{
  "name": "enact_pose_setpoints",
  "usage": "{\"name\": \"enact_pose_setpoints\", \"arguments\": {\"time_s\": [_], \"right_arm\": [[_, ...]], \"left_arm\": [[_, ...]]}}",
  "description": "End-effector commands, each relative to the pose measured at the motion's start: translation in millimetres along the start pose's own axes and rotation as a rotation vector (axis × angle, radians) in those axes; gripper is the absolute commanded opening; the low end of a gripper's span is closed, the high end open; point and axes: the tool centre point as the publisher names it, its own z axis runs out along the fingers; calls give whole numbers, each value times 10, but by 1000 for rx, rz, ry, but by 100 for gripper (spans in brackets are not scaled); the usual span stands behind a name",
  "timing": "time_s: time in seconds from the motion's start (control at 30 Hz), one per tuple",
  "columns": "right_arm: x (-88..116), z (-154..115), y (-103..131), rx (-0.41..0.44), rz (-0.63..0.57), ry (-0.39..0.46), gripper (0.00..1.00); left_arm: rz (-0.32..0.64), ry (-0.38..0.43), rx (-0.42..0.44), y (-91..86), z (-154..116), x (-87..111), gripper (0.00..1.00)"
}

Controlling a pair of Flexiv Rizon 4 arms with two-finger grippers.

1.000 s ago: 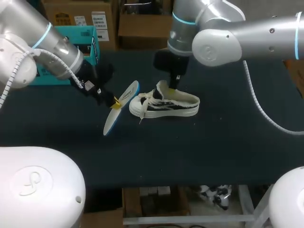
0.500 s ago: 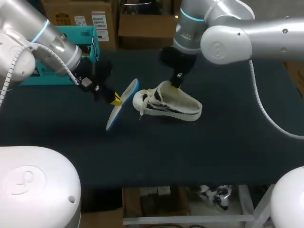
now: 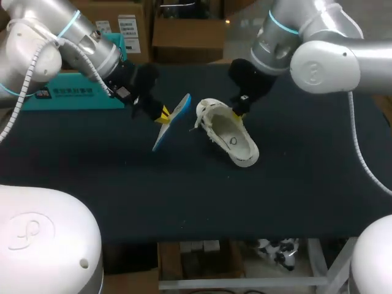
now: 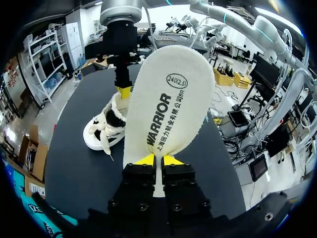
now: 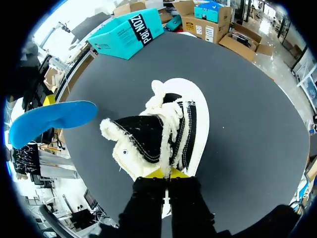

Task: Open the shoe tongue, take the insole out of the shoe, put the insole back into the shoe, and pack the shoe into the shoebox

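Shoebox [image 3: 76,98]: placed at the back left of the table [image 3: 288,190], behind the left arm.
Insole [image 3: 173,121]: held tilted between shoebox and shoe, just left of the shoe and apart from it; in the left wrist view it is stood up ahead of the fingers, with the shoe beyond it.
Shoe [image 3: 231,133]: found near the table's middle, upright, one end toward the back and the other toward the front.
Left gripper [image 3: 163,114]: closed on the insole's left edge, from two sides.
Right gripper [image 3: 239,109]: set at the shoe's back end, clamped on its rim.
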Motion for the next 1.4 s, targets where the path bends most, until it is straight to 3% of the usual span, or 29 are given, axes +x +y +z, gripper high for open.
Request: {"name": "enact_pose_setpoints", "arguments": {"time_s": [0.03, 0.17, 0.27, 0.83, 1.13, 1.4], "right_arm": [[50, -6, -142, -152, 39, 1, 0], [50, 9, -157, -156, 53, 0, 0], [50, 9, -157, -156, 53, 0, 0], [50, 9, -157, -156, 53, 0, 0], [68, -236, -30, -158, 216, 56, 0], [311, -283, -9, -233, 363, 118, 0]], "left_arm": [[34, 116, 11, -77, 85, -179, 0], [57, 139, 28, -133, 124, -237, 0], [-25, 135, -49, -180, 167, -285, 0], [-25, 135, -49, -180, 167, -285, 0], [27, 177, 13, -132, 144, -276, 0], [100, 227, 61, -73, 64, -425, 0]]}}
